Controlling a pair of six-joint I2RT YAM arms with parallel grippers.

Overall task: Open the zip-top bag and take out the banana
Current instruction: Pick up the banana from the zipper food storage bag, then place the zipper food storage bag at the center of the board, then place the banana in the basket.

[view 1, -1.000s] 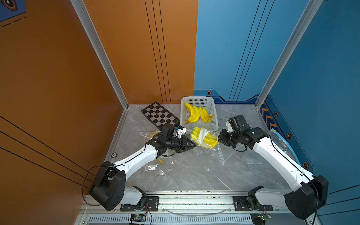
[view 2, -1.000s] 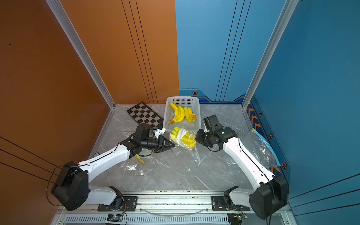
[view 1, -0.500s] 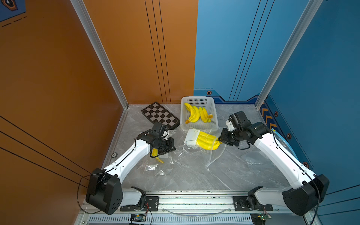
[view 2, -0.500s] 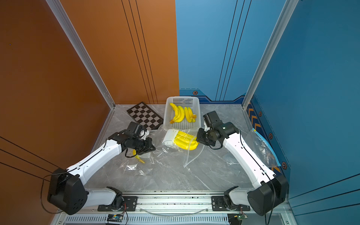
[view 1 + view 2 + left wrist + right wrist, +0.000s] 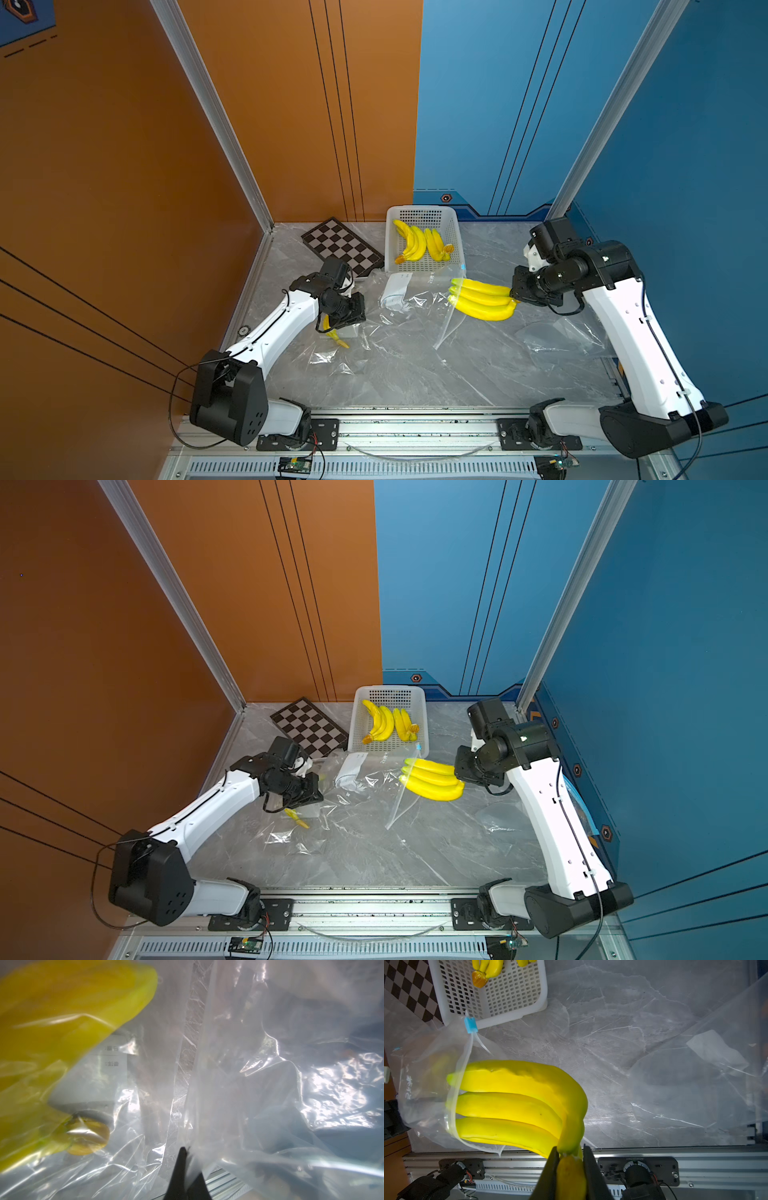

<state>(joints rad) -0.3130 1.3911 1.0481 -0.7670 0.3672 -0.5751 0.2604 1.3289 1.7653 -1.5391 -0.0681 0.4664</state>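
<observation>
Pulling the banana [image 5: 482,301] out: only its tips sit inside the mouth of the bag [image 5: 419,293], over the bench [image 5: 415,374]. Your right gripper [image 5: 569,1159] clamps the stem, arm reaching inward to draw it sideways. Your left gripper [image 5: 185,1159] pinches the bag's film, elbow low, anchoring it.

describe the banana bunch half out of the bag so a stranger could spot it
Find the white basket at the table's back. Just in front, toward the right arm, is a three-banana bunch. Unlike the basket's bananas, its stem is pinched by the right gripper's fingers and its tips sit inside a clear bag.
</observation>
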